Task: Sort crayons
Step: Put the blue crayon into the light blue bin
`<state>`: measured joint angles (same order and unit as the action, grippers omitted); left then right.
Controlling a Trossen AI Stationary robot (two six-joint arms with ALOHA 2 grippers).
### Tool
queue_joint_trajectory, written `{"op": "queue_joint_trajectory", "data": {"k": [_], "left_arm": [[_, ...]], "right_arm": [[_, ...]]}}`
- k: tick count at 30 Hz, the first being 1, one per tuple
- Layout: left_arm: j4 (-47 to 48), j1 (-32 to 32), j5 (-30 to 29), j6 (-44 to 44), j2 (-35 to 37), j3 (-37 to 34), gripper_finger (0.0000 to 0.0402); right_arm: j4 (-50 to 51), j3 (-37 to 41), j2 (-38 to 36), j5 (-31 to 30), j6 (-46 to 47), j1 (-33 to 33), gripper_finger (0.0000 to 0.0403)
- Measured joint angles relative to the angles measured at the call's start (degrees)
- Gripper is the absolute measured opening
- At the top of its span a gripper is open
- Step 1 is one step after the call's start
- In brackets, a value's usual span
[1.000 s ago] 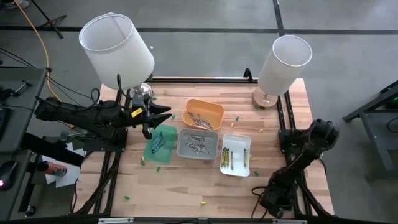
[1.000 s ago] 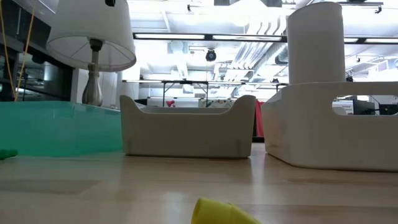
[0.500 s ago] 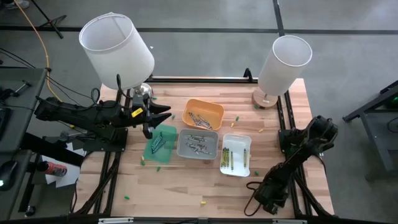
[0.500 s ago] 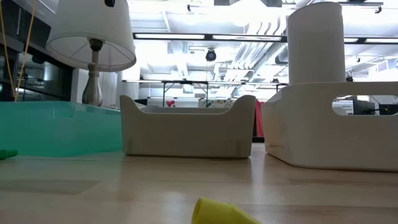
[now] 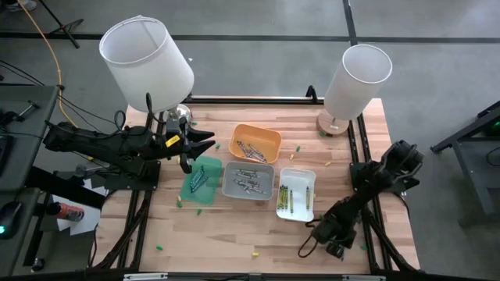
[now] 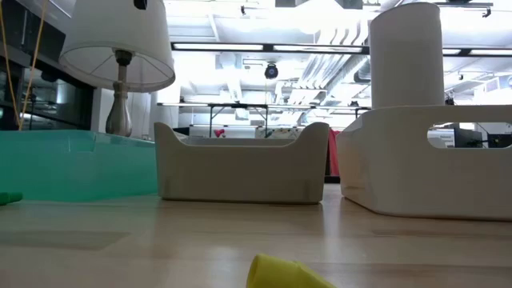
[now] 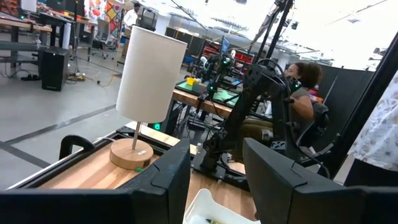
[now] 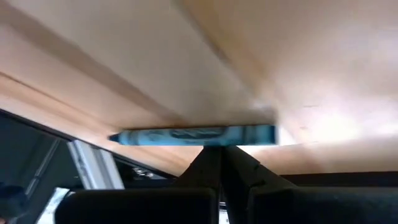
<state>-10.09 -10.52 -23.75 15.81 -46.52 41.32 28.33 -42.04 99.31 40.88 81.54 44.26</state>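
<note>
Gripping a blue-green crayon [image 8: 196,135], right end effector [image 5: 326,234] sits low near the desk's [image 5: 226,234] front right. Left end effector [image 5: 197,148], fingers apart, hovers over the green tray [image 5: 205,184].

Grey floor [image 5: 258,19] — ceiling strip lights [image 6: 264,46], far workbenches [image 7: 25,25], seated person [image 7: 301,93].

The right gripper's closed fingers [image 8: 219,163] pinch a blue crayon [image 8: 196,135] above the wooden table [image 8: 298,68].
</note>
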Motion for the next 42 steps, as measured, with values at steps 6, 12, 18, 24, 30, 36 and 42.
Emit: {"op": "queue_joint_trajectory", "data": {"k": [6, 12, 18, 24, 30, 36, 42], "left_arm": [[0.0, 0.0, -0.07, 0.0, 0.02, 0.0, 0.0138], [0.0, 0.0, -0.07, 0.0, 0.0, 0.02, 0.0138], [0.0, 0.0, -0.07, 0.0, 0.0, 0.02, 0.0138], [0.0, 0.0, -0.07, -0.29, 0.0, 0.02, 0.0138], [-0.01, 0.0, -0.07, -0.46, 0.0, 0.02, 0.0138], [-0.02, -0.01, -0.07, -0.46, 0.01, 0.02, 0.0138], [-0.02, -0.01, -0.04, -0.46, 0.02, 0.02, 0.0138]], "right_arm": [[4.77, 0.02, -0.02, -0.09, -6.9, -2.87, 0.0], [7.71, 0.02, -0.02, -0.68, -11.47, -5.38, 0.0], [10.56, -1.42, -0.02, -3.19, -14.64, -6.7, 0.0], [18.99, -6.18, 0.06, -10.97, -19.97, -7.08, 0.0], [28.06, -11.64, -0.94, -14.43, -24.02, -4.65, 0.0], [30.51, -14.49, -8.37, -19.34, -14.63, -0.81, 0.0], [21.24, -12.65, -16.17, -21.97, 10.94, 6.01, 0.0002]]}}
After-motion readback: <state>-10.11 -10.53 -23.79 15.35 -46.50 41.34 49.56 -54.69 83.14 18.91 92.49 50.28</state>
